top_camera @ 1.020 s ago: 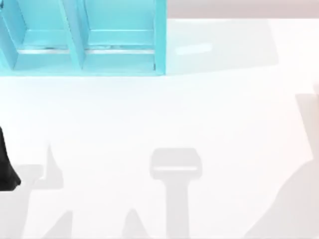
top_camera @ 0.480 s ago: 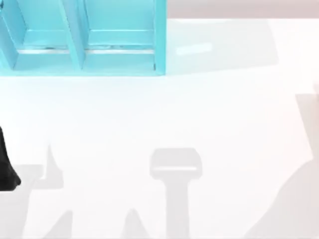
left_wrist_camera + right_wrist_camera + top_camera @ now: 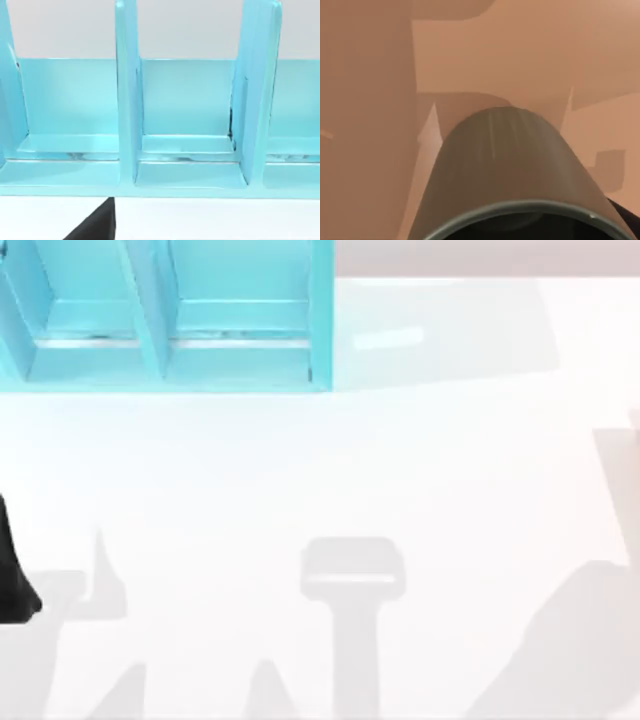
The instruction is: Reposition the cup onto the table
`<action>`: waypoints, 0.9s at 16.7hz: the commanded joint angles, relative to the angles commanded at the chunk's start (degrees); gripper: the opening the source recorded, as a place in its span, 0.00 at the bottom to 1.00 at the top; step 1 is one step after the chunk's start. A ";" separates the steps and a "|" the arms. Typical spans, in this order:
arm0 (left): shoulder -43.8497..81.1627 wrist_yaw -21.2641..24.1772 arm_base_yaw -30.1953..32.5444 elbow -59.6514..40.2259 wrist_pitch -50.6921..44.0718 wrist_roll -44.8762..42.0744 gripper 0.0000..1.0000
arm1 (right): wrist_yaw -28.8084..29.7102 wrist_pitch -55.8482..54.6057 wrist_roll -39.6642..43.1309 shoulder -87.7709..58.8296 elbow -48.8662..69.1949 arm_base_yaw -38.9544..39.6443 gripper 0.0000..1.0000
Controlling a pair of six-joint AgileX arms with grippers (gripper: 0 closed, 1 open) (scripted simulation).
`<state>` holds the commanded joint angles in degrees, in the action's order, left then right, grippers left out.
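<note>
The olive-grey cup (image 3: 505, 170) looms close in the right wrist view, its dark rim nearest the camera and a flat brown surface with shadows behind it. My right gripper is shut on the cup, and a black sliver of one of its fingers (image 3: 624, 214) shows beside the rim. The white table (image 3: 300, 470) spreads across the top view. My left gripper (image 3: 14, 575) is parked at the table's left edge, and a black wedge of it (image 3: 95, 227) shows in the left wrist view.
A light-blue shelf unit (image 3: 170, 320) with open compartments stands at the table's back left, and the left wrist camera faces its compartments (image 3: 185, 125). Grey arm shadows lie along the table's front, with a larger one at the front right (image 3: 580, 640).
The shadow at the table's front right has grown darker and spread leftward. The left arm has not moved.
</note>
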<state>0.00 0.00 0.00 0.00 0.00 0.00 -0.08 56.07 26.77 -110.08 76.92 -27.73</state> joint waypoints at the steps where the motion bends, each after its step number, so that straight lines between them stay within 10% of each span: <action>1: 0.00 0.00 0.00 0.00 0.00 0.00 1.00 | 0.00 1.82 -1.56 1.16 0.69 1.54 0.00; 15: 0.00 0.00 0.00 0.00 0.00 0.00 1.00 | -0.16 17.45 -13.77 10.17 6.12 13.66 0.00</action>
<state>0.00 0.00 0.00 0.00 0.00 0.00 -0.24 73.52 13.00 -99.91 83.04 -14.06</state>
